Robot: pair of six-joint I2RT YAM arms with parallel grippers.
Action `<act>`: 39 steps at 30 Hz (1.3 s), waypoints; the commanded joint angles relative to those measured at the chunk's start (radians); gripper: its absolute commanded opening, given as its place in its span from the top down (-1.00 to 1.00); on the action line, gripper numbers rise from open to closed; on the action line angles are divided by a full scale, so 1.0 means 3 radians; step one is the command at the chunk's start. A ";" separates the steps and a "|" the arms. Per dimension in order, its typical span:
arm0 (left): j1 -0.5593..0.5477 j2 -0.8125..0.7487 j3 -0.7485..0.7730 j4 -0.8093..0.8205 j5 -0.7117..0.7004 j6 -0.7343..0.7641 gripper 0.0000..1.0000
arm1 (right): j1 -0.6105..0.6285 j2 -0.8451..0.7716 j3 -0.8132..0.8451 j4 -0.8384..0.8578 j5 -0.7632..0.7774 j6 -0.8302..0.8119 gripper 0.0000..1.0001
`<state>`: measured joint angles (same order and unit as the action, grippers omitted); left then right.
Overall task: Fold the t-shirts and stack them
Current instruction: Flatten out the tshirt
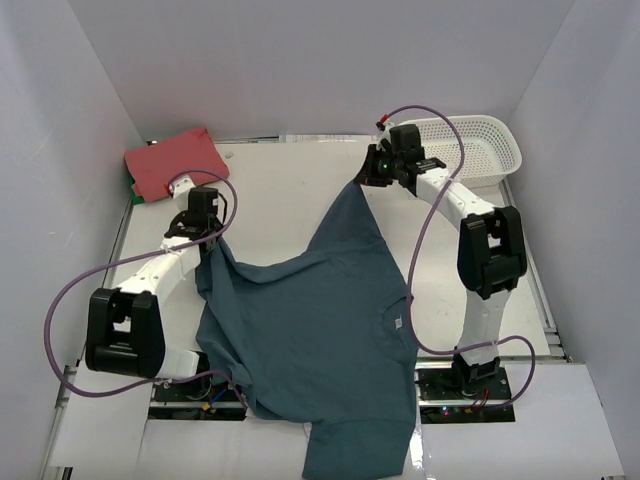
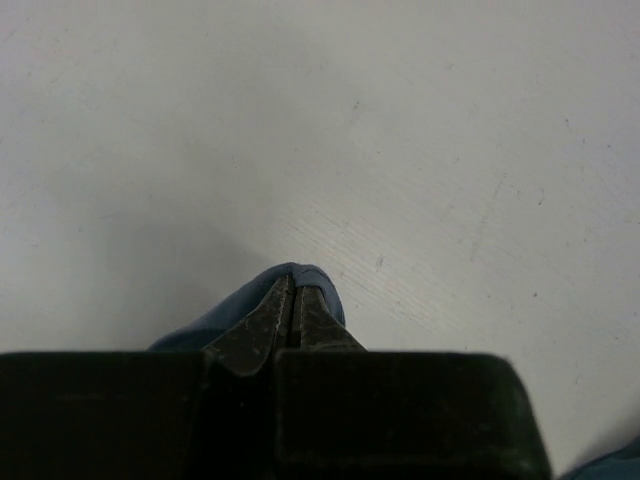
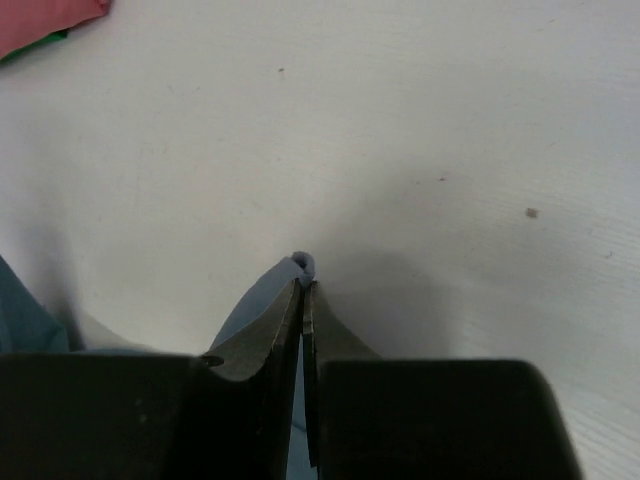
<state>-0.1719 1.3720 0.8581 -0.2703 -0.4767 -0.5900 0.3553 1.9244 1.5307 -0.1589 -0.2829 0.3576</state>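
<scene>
A dark teal-blue t-shirt (image 1: 310, 320) is stretched over the middle of the table, its lower part hanging off the near edge. My left gripper (image 1: 207, 240) is shut on the shirt's left corner; blue cloth (image 2: 300, 275) pokes past its closed fingertips. My right gripper (image 1: 366, 178) is shut on the far corner of the same shirt, lifted into a peak, with a bit of cloth (image 3: 303, 265) pinched at its tips. A coral-red t-shirt (image 1: 172, 160) lies folded at the far left corner, also seen at the top left of the right wrist view (image 3: 45, 20).
A white plastic lattice basket (image 1: 470, 150) stands at the far right behind the right arm. White walls enclose the table on three sides. Purple cables loop off both arms.
</scene>
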 commanded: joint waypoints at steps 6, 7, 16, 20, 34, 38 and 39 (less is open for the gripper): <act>0.0353 0.0555 0.0468 0.0277 0.0469 0.0361 1.00 | -0.0198 0.0697 0.1181 -0.0717 0.0094 -0.0230 0.85; 0.0358 0.0616 0.0504 0.0277 0.0444 0.0366 1.00 | -0.0228 0.0759 0.1278 -0.0753 0.0089 -0.0246 0.85; 0.0404 0.0969 0.0698 0.0374 0.0622 0.0351 1.00 | -0.0407 0.1326 0.2097 -0.1004 0.0048 -0.0318 0.85; 0.0404 0.1118 0.0852 0.0288 0.0520 0.0351 1.00 | -0.0504 0.1378 0.2153 -0.1010 0.0063 -0.0308 0.85; 0.0542 0.1450 0.1240 0.0180 0.0638 0.0586 1.00 | -0.0648 0.1526 0.2261 -0.0897 -0.0023 -0.0277 0.85; 0.0568 0.1460 0.1189 0.0180 0.0663 0.0591 1.00 | -0.0668 0.1552 0.2312 -0.0882 -0.0039 -0.0261 0.85; 0.0679 0.1471 0.1179 0.0180 0.0663 0.0586 1.00 | -0.0673 0.1557 0.2332 -0.0877 -0.0039 -0.0256 0.85</act>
<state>-0.0055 1.8236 1.1961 -0.2146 -0.2829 -0.4244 0.1631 2.3829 2.1708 -0.4698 -0.2771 0.2806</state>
